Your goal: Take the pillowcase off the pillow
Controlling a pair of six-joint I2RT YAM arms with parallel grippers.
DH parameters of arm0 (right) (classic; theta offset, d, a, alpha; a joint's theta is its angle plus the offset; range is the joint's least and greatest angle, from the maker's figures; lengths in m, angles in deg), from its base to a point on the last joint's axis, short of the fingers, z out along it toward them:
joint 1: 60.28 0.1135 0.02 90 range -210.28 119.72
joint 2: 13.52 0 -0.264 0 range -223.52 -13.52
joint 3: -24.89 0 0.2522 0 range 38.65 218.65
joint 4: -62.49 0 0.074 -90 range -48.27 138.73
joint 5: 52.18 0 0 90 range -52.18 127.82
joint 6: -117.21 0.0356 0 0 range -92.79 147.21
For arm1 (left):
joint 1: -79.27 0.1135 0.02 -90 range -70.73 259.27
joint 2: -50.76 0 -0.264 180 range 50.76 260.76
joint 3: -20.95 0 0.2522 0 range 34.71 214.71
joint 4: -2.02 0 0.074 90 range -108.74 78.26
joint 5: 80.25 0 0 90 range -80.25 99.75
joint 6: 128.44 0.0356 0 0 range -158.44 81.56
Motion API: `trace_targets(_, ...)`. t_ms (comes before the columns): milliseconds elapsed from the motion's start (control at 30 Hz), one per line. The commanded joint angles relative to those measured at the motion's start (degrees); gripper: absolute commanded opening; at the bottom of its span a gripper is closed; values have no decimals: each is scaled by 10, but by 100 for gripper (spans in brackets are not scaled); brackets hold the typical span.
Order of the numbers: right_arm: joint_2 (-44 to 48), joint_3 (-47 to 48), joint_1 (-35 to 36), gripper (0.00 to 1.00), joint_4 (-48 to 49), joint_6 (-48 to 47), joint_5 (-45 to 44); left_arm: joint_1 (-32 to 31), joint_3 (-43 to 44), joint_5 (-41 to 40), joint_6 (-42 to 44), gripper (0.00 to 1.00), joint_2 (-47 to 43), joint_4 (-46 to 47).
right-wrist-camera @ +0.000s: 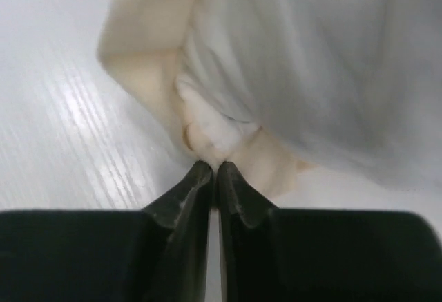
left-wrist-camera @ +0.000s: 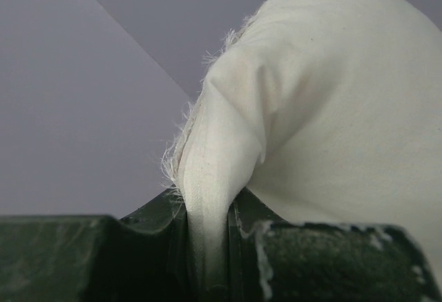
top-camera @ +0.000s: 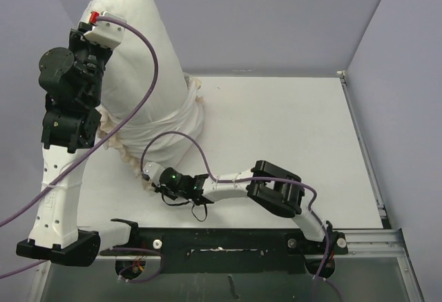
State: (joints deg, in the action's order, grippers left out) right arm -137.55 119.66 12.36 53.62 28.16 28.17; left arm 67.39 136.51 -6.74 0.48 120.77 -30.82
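Cloth of the plump white pillow [top-camera: 141, 46], smooth with a frayed seam, is pinched tight in the left gripper [left-wrist-camera: 207, 212], high over the table's [top-camera: 290, 129] far left corner. The pillowcase [top-camera: 176, 126] bunches in wrinkled folds round its lower end (peach frill [right-wrist-camera: 148, 74] showing). The right gripper [right-wrist-camera: 213, 172] is closed to a slit, tips against that frill; whether any is caught is unclear.

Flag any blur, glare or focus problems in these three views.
Top external: sharp, evenly lit, only soft shadows on the table. Left wrist: pillow fabric in focus, left gripper dark and soft in the foreground. Right wrist: whole frame blurry, pillowcase frill smeared, glare streaks on the table at left.
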Motion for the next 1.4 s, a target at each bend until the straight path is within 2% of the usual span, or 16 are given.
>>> trace_targets(0,49,-81,-32,0,21,83,-43,3,18,-3,35,0,-27,153)
trace_targets(333,242,-314,-142,0,86,208,-49,3,40,4,58,0,-13,184)
trace_targets(567,380,-401,-240,0,12,290,-91,4,23,12,128,0,-9,259)
trace_targets(767,497,-433,-352,0,-105,346,-148,5,-5,20,176,0,-9,303)
trace_targets(900,589,-446,-447,0,-154,351,-148,9,-48,25,196,0,-15,313)
trace_targets(1000,641,-437,-541,0,-179,339,-114,14,-76,28,189,0,-22,309)
trace_targets(1200,683,-381,-765,0,-224,319,4,36,-130,44,153,0,-40,281)
trace_targets(1267,683,-361,-788,0,-244,317,-23,55,-144,53,141,0,-42,280)
trace_targets(1367,686,-354,-825,0,-246,339,-12,108,-161,76,121,0,-42,282)
